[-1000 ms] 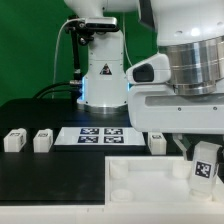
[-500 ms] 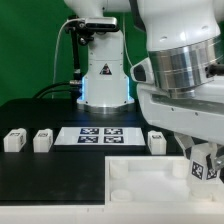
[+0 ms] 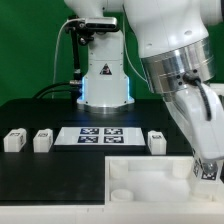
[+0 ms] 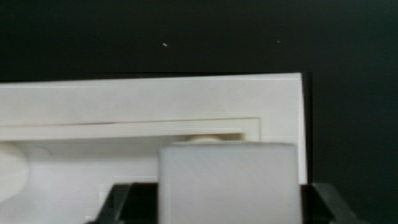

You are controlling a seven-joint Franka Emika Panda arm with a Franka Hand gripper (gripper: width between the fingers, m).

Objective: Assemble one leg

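One leg is clamped between the jaws, above the white tray lying just beneath them; the step in hand seems to be screwing it into its corner there, and next the jaws must let go and turn back for another twist.

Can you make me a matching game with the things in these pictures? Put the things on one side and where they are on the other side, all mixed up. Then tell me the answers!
Things:
1. held leg
2. marker board
3. leftmost leg
4. big white tray part

Places:
A. on the table, farthest to the exterior view's left
B. between the fingers of the gripper
C. at the front, nearest the exterior camera
D. lying flat, carrying several tags

Pairs: 1-B, 2-D, 3-A, 4-C.
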